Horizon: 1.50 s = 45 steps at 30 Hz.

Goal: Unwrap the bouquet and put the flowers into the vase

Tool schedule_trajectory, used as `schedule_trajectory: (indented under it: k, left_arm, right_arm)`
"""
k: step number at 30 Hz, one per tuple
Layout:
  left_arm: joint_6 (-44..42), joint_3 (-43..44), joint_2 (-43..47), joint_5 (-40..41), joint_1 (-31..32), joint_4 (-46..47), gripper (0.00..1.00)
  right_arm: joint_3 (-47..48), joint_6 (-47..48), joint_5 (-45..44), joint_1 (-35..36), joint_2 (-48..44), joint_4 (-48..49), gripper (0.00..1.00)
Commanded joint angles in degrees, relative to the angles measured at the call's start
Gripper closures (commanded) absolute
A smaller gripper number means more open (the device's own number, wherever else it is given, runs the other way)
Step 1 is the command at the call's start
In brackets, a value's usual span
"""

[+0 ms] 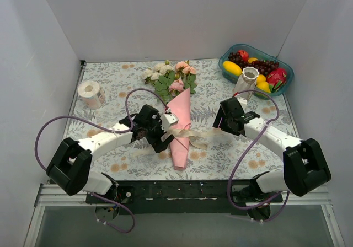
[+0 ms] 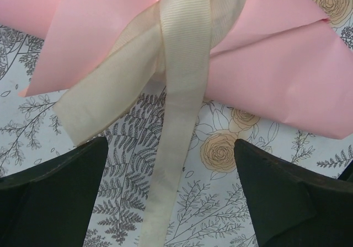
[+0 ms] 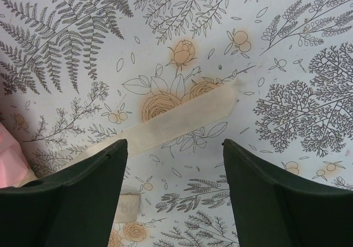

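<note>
The bouquet lies in the middle of the table. Its pink paper cone (image 1: pixel 180 127) (image 2: pixel 270 76) points at the near edge, and the flowers (image 1: pixel 171 75) fan out at the far end. A cream ribbon (image 1: pixel 186 132) (image 2: pixel 185 65) is tied round the cone. My left gripper (image 1: pixel 166 132) (image 2: pixel 171 143) is open beside the cone's left flank, with one ribbon tail lying on the cloth between its fingers. My right gripper (image 1: pixel 217 123) (image 3: pixel 174 143) is open just right of the cone, above the other ribbon tail (image 3: pixel 182 114), touching nothing. The vase (image 1: pixel 246 81) stands upright at the back right.
A teal bowl (image 1: pixel 222 64) of fruit sits right behind the vase in the back right corner. A white toilet-paper roll (image 1: pixel 91 94) stands at the left edge. White walls close in the table on three sides. Another part of the ribbon lies near my right fingers.
</note>
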<state>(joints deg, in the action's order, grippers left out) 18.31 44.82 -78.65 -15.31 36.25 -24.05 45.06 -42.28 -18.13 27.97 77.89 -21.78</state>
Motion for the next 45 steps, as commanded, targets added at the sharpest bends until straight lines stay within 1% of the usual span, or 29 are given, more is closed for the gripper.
schedule_trajectory:
  k: [1, 8, 10, 12, 13, 14, 15, 16, 17, 19, 20, 23, 27, 31, 33, 37, 39, 43, 45]
  left_arm:
    - [-2.0, -0.9, -1.8, -2.1, 0.9, 5.7, 0.02]
    - [-2.4, -2.4, -5.5, 0.9, 2.2, 12.7, 0.02]
    - [-2.7, -2.5, -6.8, 1.1, 2.3, 13.9, 0.09]
    - [-3.0, -2.4, -7.6, 1.2, 2.3, 14.2, 0.18]
    - [-3.0, -2.5, -7.8, 1.1, 2.3, 14.7, 0.28]
    - [-3.0, -2.5, -8.0, 0.9, 2.3, 15.0, 0.33]
    - [-3.1, -2.7, -8.1, 0.7, 2.3, 15.1, 0.41]
    - [-3.0, -2.6, -8.2, 0.6, 2.3, 15.3, 0.53]
    - [-2.9, -2.6, -8.4, 0.6, 2.3, 15.2, 0.61]
    - [-2.6, -2.7, -8.3, 0.9, 2.3, 15.2, 0.72]
    - [-2.5, -2.7, -7.8, 0.9, 2.3, 15.2, 0.82]
    - [-2.7, -3.2, -6.5, 1.9, 2.3, 15.2, 0.91]
    - [-2.8, -2.9, -3.6, 2.3, 2.3, 13.8, 0.94]
    - [-2.3, -2.1, -2.5, 2.8, 2.3, 11.6, 0.95]
    - [-2.3, -1.9, -2.2, 3.0, 2.3, 11.0, 0.95]
    - [-2.7, -2.0, -1.4, 3.4, 2.3, 10.2, 0.96]
    - [-2.7, -2.0, -1.2, 3.4, 2.3, 9.7, 0.96]
    - [-2.9, -1.9, -0.9, 3.9, 2.3, 9.6, 0.97]
    - [-3.0, -1.8, -0.6, 4.1, 2.3, 9.5, 0.97]
  right_arm:
    - [-0.6, -0.6, -2.3, 0.5, -2.7, 1.3, 0.23]
    - [-2.0, -0.8, -2.0, 0.6, -3.0, 2.4, 0.24]
    - [-1.8, -1.3, -1.5, 0.6, -2.4, 2.4, 0.25]
    - [-1.7, -1.4, -1.4, 0.7, -2.0, 2.4, 0.25]
    - [-1.7, -1.4, -1.5, 0.8, -1.7, 2.7, 0.25]
    - [-1.8, -1.3, -1.6, 0.8, -1.6, 2.8, 0.25]
    - [-1.8, -1.3, -1.6, 0.8, -1.4, 3.0, 0.26]
    - [-1.7, -1.1, -1.5, 0.8, -1.1, 3.4, 0.26]
    - [-1.8, -1.0, -1.2, 0.8, -0.7, 3.7, 0.26]
    - [-1.6, -1.0, -0.9, 0.8, 0.3, 4.6, 0.26]
    - [-1.6, -1.0, -0.4, 0.8, 0.8, 5.0, 0.26]
    - [-1.0, -1.3, 0.2, 1.2, 3.1, 6.8, 0.27]
    - [1.3, -2.4, 0.8, 2.9, 7.6, 8.6, 0.26]
    - [5.6, -4.6, -0.7, 4.6, 13.8, 5.6, 0.24]
    - [6.3, -5.7, -0.9, 5.3, 14.6, 5.1, 0.25]
    - [5.4, -7.0, -0.9, 5.6, 15.1, 5.3, 0.32]
    - [5.6, -7.3, -0.9, 5.7, 15.5, 4.2, 0.34]
    - [6.2, -6.9, -0.9, 5.7, 16.9, 2.6, 0.49]
    - [6.4, -6.8, -1.1, 5.9, 17.4, 1.3, 0.51]
